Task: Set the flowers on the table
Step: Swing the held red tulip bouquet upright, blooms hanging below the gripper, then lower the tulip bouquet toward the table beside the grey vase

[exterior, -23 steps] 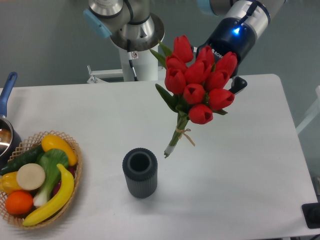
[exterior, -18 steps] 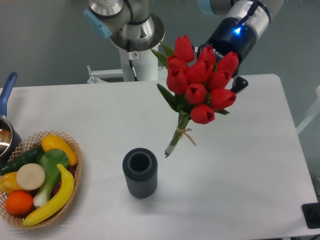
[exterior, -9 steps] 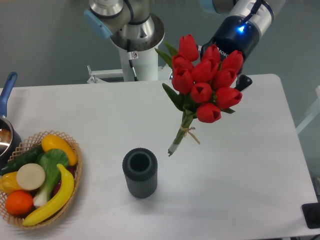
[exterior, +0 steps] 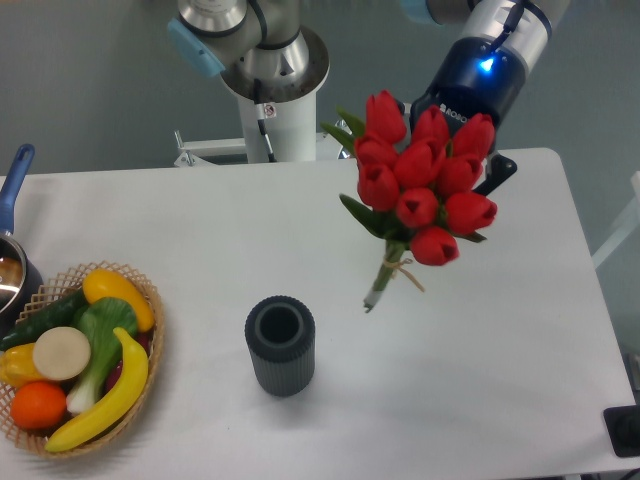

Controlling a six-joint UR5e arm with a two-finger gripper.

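The flowers (exterior: 425, 185), a bunch of red tulips with green stems tied with tan string, hang in the air above the right half of the white table (exterior: 200, 230). The stem ends (exterior: 372, 300) point down and to the left, well above the tabletop. My gripper (exterior: 482, 165) is behind the blooms and mostly hidden by them; only a dark finger tip (exterior: 497, 170) shows at the right of the bunch. The gripper is shut on the flowers and carries them.
A dark grey ribbed vase (exterior: 280, 345) stands upright left of and below the stem ends. A wicker basket (exterior: 152, 305) of fruit and vegetables sits at the front left, a pot (exterior: 10, 270) at the left edge. The arm's base (exterior: 275, 90) stands behind the table.
The gripper has carried the flowers to the right and slightly down; the stem ends have moved further from the vase. Nothing else has moved.
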